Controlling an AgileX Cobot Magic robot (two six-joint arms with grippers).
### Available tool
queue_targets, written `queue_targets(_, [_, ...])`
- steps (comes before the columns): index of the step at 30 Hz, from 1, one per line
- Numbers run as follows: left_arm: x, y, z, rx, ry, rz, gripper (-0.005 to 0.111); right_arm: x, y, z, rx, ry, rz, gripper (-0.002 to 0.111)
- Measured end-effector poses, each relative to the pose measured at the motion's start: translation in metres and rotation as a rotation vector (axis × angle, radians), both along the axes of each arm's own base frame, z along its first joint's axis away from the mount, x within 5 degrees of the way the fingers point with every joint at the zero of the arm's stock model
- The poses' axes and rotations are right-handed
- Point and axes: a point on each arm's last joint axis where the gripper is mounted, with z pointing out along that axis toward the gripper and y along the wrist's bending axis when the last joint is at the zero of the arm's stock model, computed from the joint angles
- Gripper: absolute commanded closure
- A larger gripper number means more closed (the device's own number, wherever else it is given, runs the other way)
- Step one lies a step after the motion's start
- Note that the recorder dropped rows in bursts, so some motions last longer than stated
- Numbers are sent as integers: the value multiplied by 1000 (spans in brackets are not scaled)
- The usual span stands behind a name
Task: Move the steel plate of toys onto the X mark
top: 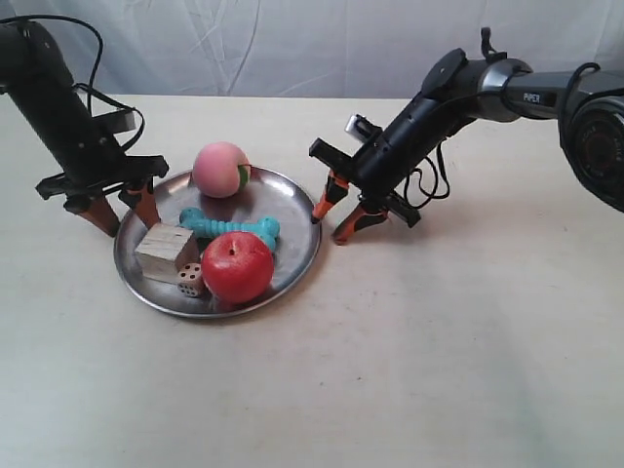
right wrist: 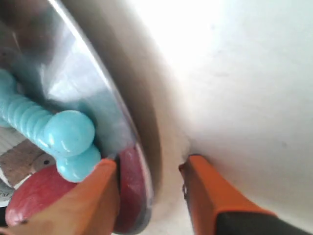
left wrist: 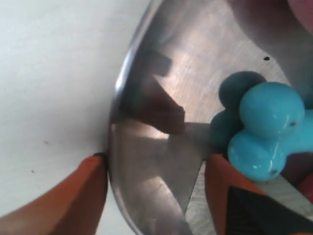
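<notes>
The steel plate (top: 292, 210) lies on the pale tabletop and holds a pink peach (top: 220, 169), a turquoise bone (top: 231, 228), a red apple (top: 237, 266), a wooden block (top: 166, 249) and a small die (top: 191, 280). My left gripper (top: 132, 226) is open astride the plate's rim at the exterior view's left. In the left wrist view this gripper (left wrist: 156, 161) has one finger outside against the plate (left wrist: 161, 73) and one inside beside the bone (left wrist: 269, 122). My right gripper (top: 328, 228) (right wrist: 150, 162) is open astride the opposite rim, near the bone (right wrist: 58, 132) and apple (right wrist: 34, 196). No X mark shows.
Bare pale tabletop (top: 439, 370) stretches in front of the plate and toward the exterior view's right. A white cloth backdrop (top: 292, 39) closes off the far edge. Black cables hang from both arms.
</notes>
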Motion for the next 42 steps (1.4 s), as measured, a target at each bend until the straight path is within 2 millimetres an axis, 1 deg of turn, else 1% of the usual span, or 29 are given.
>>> queue_targets(3, [1,1,6,20,-18,-14,50,0,-9,7,-60,-31,25,69])
queue_targets(4, [1,1,8,25,-27,-19,52,0,-12,9,-92,-46,42,72])
queue_targets(5, [2,2,11,34,-35,-24,54,0,-15,12,-121,-63,54,77])
queue_targets(6, [3,2,15,43,-48,-26,60,0,-18,16,-155,-80,71,84])
queue_targets(7, [3,4,18,49,-58,-24,66,0,-22,21,-190,-102,85,93])
queue_targets(8, [4,6,23,53,-71,-19,76,0,-26,29,-223,-126,100,104])
queue_targets(9, [5,10,29,56,-86,-13,87,0,-30,39,-254,-157,109,109])
queue_targets(10, [5,15,35,59,-101,-1,98,0,-32,49,-277,-183,118,108])
queue_targets(11, [5,19,41,59,-115,10,107,-1,-35,63,-304,-219,126,108])
queue_targets(14, [4,36,67,20,-188,37,107,-7,-41,117,-352,-363,144,108])
queue_targets(16, [0,44,93,-58,-266,46,107,-16,-43,155,-358,-463,151,108])
queue_targets(18, [-8,44,124,-159,-368,34,107,-32,-43,197,-363,-584,147,108])
queue_targets(19, [-15,44,141,-202,-423,20,107,-40,-43,213,-365,-638,138,108])
queue_targets(22, [-42,39,188,-243,-585,-16,107,-81,-46,268,-385,-823,102,108])
queue_targets(24, [-64,34,214,-226,-704,-17,107,-114,-48,296,-408,-937,81,108])
queue_targets(26, [-92,29,239,-198,-843,-20,107,-146,-51,313,-426,-1022,71,108])
queue_targets(27, [-104,26,245,-183,-904,-26,107,-164,-54,318,-432,-1058,63,108])
queue_targets(29, [-138,15,260,-174,-1047,-58,107,-195,-56,322,-432,-1113,56,108])
queue_targets(30, [-156,11,268,-178,-1111,-72,107,-211,-58,319,-430,-1134,53,108])
queue_targets(32, [-191,1,272,-190,-1212,-100,107,-236,-61,305,-424,-1152,47,108])
queue_targets(33, [-205,-1,271,-192,-1240,-109,107,-248,-62,296,-416,-1170,39,108])
queue_targets(35, [-234,-3,264,-190,-1297,-118,107,-272,-65,282,-395,-1219,6,108])
queue_targets(37, [-254,0,253,-175,-1338,-105,107,-291,-69,262,-374,-1269,-40,108])
queue_targets(39, [-269,3,238,-152,-1357,-81,107,-304,-73,243,-366,-1314,-89,108])
queue_targets(42, [-281,8,215,-98,-1350,-87,107,-323,-80,209,-370,-1320,-120,108])
